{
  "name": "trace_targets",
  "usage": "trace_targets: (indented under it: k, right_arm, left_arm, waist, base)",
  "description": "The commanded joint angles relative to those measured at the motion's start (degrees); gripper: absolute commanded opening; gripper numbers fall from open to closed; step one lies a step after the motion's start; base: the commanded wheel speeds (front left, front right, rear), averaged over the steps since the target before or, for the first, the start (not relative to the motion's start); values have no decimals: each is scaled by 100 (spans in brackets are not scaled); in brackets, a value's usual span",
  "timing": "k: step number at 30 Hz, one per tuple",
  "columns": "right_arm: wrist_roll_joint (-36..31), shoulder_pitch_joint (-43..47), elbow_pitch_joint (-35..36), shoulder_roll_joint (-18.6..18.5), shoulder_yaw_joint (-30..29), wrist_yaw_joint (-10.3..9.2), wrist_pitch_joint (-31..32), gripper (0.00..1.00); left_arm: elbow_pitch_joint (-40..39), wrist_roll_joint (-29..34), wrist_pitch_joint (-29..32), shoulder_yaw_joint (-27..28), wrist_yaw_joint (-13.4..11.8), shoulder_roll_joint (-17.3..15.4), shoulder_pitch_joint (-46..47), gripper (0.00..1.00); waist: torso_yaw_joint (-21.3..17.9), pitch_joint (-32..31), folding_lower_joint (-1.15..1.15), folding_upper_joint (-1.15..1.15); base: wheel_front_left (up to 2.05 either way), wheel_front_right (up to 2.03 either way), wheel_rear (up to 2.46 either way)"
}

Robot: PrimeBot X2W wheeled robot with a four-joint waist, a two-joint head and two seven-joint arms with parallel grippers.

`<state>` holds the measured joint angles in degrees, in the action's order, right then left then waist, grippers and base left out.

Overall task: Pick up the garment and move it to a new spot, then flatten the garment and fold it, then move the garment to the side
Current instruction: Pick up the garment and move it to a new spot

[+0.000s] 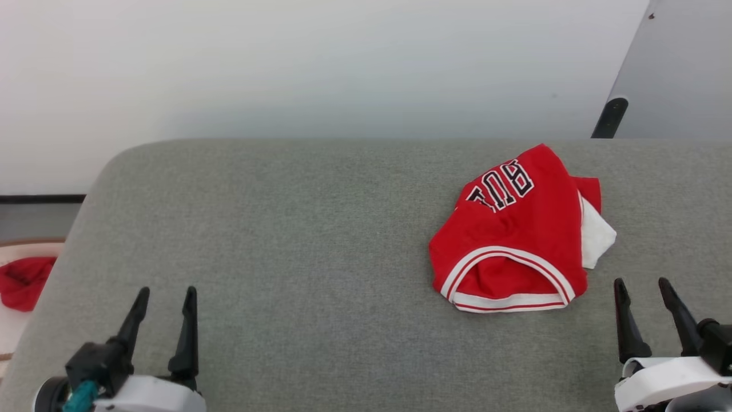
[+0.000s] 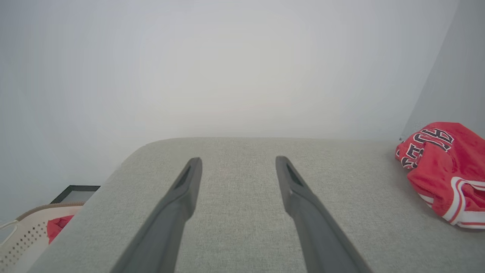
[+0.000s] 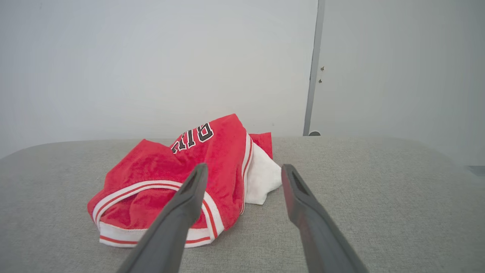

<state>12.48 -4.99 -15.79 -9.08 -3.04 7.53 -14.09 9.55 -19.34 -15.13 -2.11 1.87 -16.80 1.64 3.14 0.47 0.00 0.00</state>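
The garment is a small red jersey with white-and-red striped trim and black lettering. It lies crumpled on the right half of the grey cushioned surface, a white sleeve poking out on its right side. In the left wrist view the garment sits at the far right. In the right wrist view the garment lies just ahead and left of my fingers. My left gripper stands open at the lower left, far from it. My right gripper stands open at the lower right, just near and right of it, holding nothing.
A pale perforated basket with a plain red cloth sits past the surface's left edge. A white wall rises behind. A grey panel and a dark post stand at the back right.
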Motion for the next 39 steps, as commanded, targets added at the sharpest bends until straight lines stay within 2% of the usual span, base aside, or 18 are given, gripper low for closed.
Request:
trace_targets:
  k: [1,8,15,26,39]
  right_arm:
    - [26,-24,25,-13,-4,-8,12,100]
    - [45,24,90,35,16,-8,12,100]
    - [0,37,71,122,26,-8,-29,100]
    - [-34,-6,23,160,67,-8,-63,100]
    - [-26,-48,6,180,121,-8,-82,100]
  left_arm:
    - [-9,79,-1,30,31,6,-104,100]
    - [-148,457,-1,384,231,371,-402,100]
    - [-198,653,-1,607,372,595,-518,100]
    - [-208,876,-1,684,510,707,-540,100]
    - [-194,979,-1,671,549,759,-508,100]
  waist:
    - [-35,-24,0,0]
    - [-181,-5,0,0]
    - [-211,63,0,0]
    - [-183,48,0,0]
    - [-237,89,0,0]
  base:
    - [0,0,0]
    - [0,0,0]
    - [0,0,0]
    - [0,0,0]
    - [0,0,0]
